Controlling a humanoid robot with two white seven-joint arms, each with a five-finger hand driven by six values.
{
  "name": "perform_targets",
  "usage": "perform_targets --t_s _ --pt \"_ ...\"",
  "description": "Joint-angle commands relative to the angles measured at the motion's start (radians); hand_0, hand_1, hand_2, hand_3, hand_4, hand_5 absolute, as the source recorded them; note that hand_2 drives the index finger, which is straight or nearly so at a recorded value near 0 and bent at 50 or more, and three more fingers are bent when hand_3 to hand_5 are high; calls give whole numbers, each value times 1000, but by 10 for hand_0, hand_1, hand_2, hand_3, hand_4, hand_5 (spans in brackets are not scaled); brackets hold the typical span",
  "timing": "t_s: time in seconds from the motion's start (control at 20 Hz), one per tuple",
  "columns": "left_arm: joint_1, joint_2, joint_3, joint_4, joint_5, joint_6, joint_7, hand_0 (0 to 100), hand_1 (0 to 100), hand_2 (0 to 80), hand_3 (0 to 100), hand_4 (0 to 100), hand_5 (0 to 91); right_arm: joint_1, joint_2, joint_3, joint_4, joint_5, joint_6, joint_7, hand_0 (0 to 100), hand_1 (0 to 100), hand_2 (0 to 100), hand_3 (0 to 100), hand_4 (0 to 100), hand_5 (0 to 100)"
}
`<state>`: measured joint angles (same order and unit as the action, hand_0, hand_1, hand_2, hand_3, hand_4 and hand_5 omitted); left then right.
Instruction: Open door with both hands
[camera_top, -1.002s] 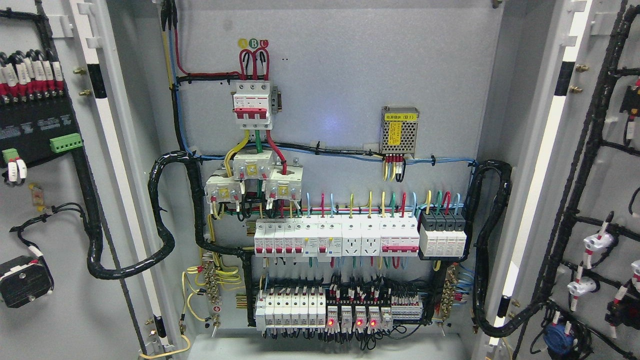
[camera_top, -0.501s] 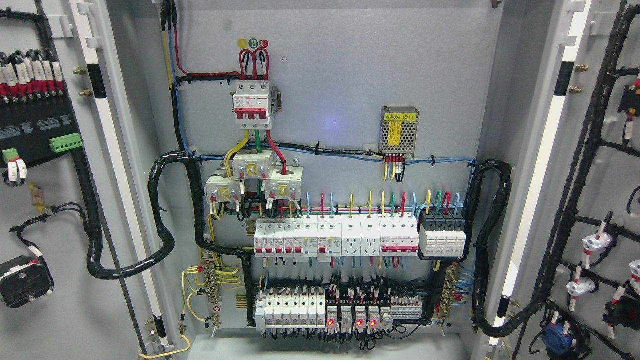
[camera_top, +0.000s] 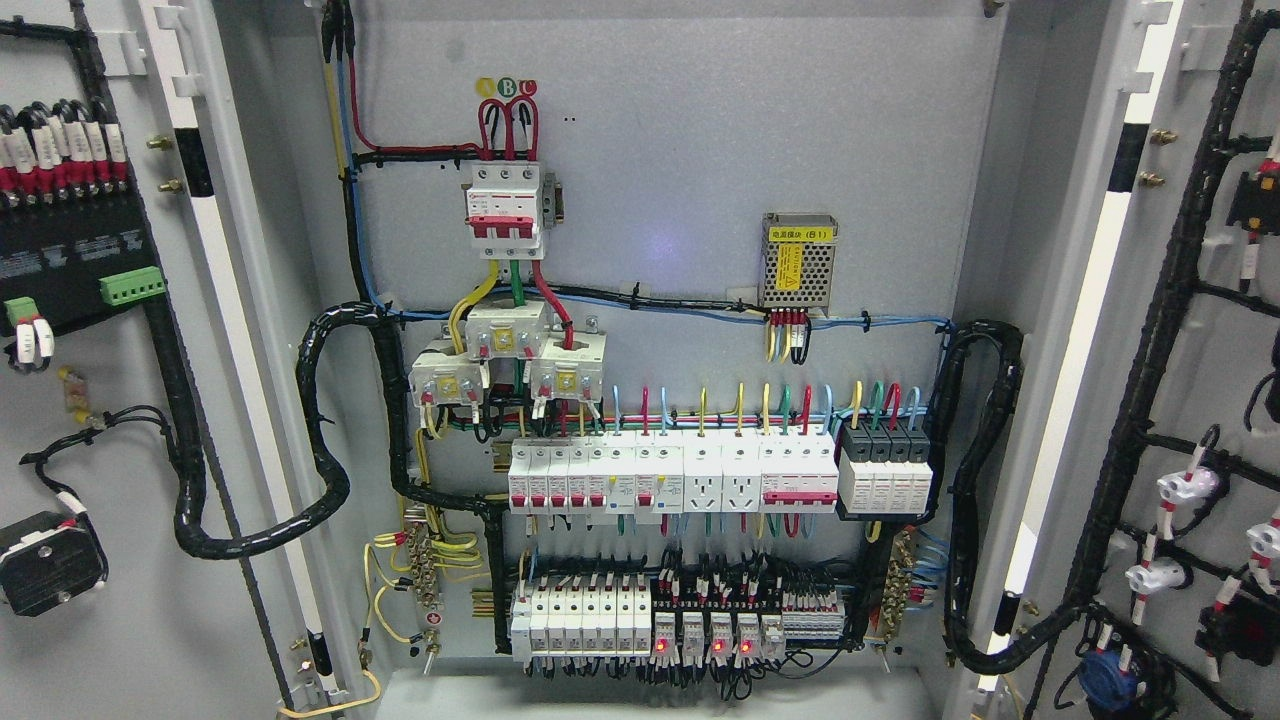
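Note:
An electrical cabinet stands wide open in front of me. Its left door (camera_top: 110, 650) is swung out at the left of the picture, with black wiring and a black terminal block on its inner face. The right door (camera_top: 1225, 400) is swung out at the right, carrying black cable looms and white-and-red connectors. Between them the grey back panel (camera_top: 700, 150) shows, with a red-and-white main breaker (camera_top: 507, 205) at the top and rows of white breakers (camera_top: 670, 475) lower down. Neither of my hands nor arms shows anywhere in the picture.
A perforated metal power supply (camera_top: 798, 262) sits at the middle right of the panel. Thick black cable bundles (camera_top: 320, 430) loop from the panel to each door. Small relays with red lights (camera_top: 705, 640) line the bottom row. The cabinet floor (camera_top: 650, 695) lies below.
The right door has swung a little back inward: its connectors and cable looms have shifted leftward and down in the picture. The left door and panel are unchanged.

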<state>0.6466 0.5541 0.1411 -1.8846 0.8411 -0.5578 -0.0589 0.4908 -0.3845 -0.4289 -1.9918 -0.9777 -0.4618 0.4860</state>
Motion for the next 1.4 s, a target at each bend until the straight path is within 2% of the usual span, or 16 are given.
perform_targets --t_s 0.0,0.2,0.45,0.65,0.8,0.95,1.1,1.25,1.35 --pt "10 -62 -110 119 -42 -5 -4 0 0 0 0 0 0 15 -47 110 -44 7 -28 0 0 0 0 0 0 0" --pt "10 -80 -121 131 -51 -5 -4 0 0 0 0 0 0 12 -66 183 -44 14 -28 -3 0 0 0 0 0 0" --pt "10 -97 -140 168 -82 -5 -4 0 0 0 0 0 0 8 -62 356 2 141 -26 -3 0 0 0 0 0 0" --pt "8 -99 -152 194 -83 -5 -4 0 0 0 0 0 0 14 -50 493 134 267 -28 -3 0 0 0 0 0 0" --pt "5 -106 -165 228 -89 -4 -4 0 0 0 0 0 0 29 -48 550 237 303 -28 -3 0 0 0 0 0 0" --pt "-1 -120 -190 278 -122 -5 -4 0 0 0 0 0 0 37 -45 620 356 303 -28 -1 0 0 0 0 0 0" --pt "-5 -143 -216 347 -125 -2 -4 0 0 0 0 0 0 38 -13 668 513 303 -29 -1 0 0 0 0 0 0" --pt "-24 -174 -248 459 -128 -2 -6 0 0 0 0 0 0 38 35 670 655 303 -29 -1 0 0 0 0 0 0" --pt "-45 -203 -264 569 -166 -2 -10 0 0 0 0 0 0 37 59 671 723 306 -29 0 0 0 0 0 0 0"
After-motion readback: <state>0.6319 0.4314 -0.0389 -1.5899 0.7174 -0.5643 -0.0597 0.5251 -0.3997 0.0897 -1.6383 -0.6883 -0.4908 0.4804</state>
